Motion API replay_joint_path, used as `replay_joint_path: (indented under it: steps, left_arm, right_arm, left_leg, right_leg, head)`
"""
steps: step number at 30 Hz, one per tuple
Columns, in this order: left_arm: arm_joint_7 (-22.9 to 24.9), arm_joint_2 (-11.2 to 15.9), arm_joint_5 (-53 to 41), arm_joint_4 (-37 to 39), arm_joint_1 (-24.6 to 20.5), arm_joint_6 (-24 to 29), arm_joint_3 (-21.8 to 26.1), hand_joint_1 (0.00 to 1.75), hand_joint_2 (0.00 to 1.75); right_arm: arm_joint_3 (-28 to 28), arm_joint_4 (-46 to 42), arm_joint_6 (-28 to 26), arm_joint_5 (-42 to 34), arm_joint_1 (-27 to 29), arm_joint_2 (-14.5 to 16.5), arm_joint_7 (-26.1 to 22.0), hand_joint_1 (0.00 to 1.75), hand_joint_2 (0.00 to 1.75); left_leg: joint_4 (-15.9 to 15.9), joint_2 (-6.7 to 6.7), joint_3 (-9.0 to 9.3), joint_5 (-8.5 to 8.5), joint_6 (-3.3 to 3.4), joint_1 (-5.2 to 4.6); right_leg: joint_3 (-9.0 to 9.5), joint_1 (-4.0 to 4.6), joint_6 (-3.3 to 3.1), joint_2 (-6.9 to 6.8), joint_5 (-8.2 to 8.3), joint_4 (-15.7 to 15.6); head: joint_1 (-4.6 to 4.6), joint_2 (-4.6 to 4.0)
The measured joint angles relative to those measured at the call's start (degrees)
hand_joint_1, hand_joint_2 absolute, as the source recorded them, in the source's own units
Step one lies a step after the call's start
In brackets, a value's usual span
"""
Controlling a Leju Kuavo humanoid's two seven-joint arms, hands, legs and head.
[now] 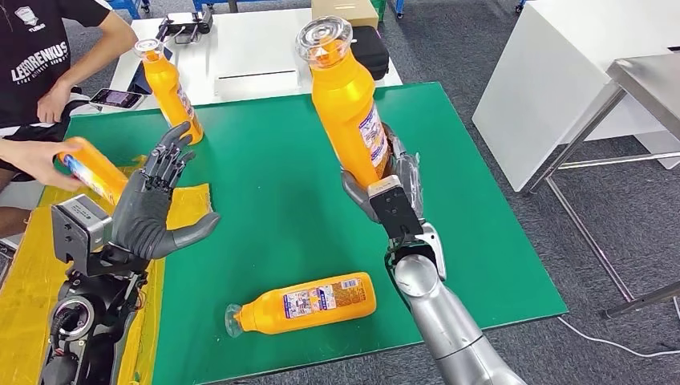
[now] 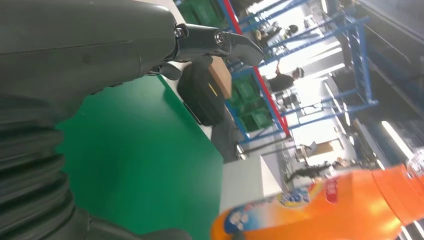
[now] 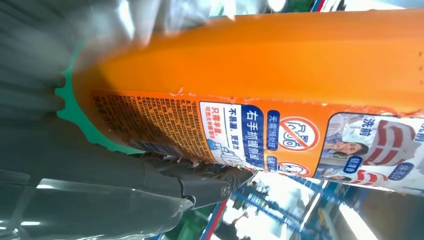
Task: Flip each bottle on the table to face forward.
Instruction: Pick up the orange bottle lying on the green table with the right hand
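Right hand (image 1: 383,186) grips upright bottle (image 1: 346,100) | left hand (image 1: 156,196) spread, holding nothing, above table (image 1: 273,200)

Glossy orange plastic on the held bottle (image 1: 346,104), clear shiny plastic at its cap, a printed paper-like label with a frayed edge along its side. Same glossy orange plastic on the lying bottle (image 1: 309,303) near the front edge of the table (image 1: 265,192), with a slick printed label. Matt, smooth green covering over that table. Dull yellow sheet (image 1: 24,281) along its left edge. Brushed silver metal on the right arm (image 1: 449,321), dark matt plastic on the right hand (image 1: 393,188) and the left hand (image 1: 152,204). Ribbed grey rubbery cover at the wrist in the left wrist view.
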Motion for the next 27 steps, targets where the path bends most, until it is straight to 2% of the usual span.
replay_joint_path:
  steps: [12,16,21,27]
  left_arm:
    - [-0.3,0.2,1.3,0.8,-1.7,-0.2,-2.5,0.0,1.75]
    - [-0.4,0.2,2.6,1.1,-3.1,-0.5,-3.3,0.0,1.75]
    - [-0.4,0.2,3.9,1.8,-4.8,-0.6,-4.6,0.0,1.75]
    - [-0.8,0.3,5.1,2.0,-5.0,-0.3,-4.7,0.0,1.75]
  right_arm:
    - [1.7,-1.0,3.1,-0.7,0.4,0.0,-0.3,1.75,1.75]
    - [4.2,-0.9,9.8,0.4,-0.4,-0.3,1.7,1.75,1.75]
    - [10.8,0.4,19.5,4.5,-3.0,-0.4,3.4,1.75,1.75]
    - [16.7,3.0,23.4,7.1,-5.8,0.3,3.7,1.75,1.75]
  left_leg:
    - [0.0,0.01,0.0,0.0,0.0,0.0]
    - [0.0,0.03,-0.01,0.0,0.0,0.0]
    - [0.0,0.03,-0.01,0.0,0.0,0.04]
    - [0.0,0.02,-0.04,0.0,0.0,0.05]
  right_leg:
    - [0.01,0.0,0.0,0.01,0.0,0.0]
    - [0.01,0.01,0.01,0.03,0.01,0.0]
    - [0.01,0.06,0.01,0.03,0.01,0.0]
    - [0.0,0.06,0.0,0.02,0.0,0.0]
  head:
    - [0.0,0.01]
    - [-0.01,0.0]
    - [-0.01,0.0]
    - [0.0,0.0]
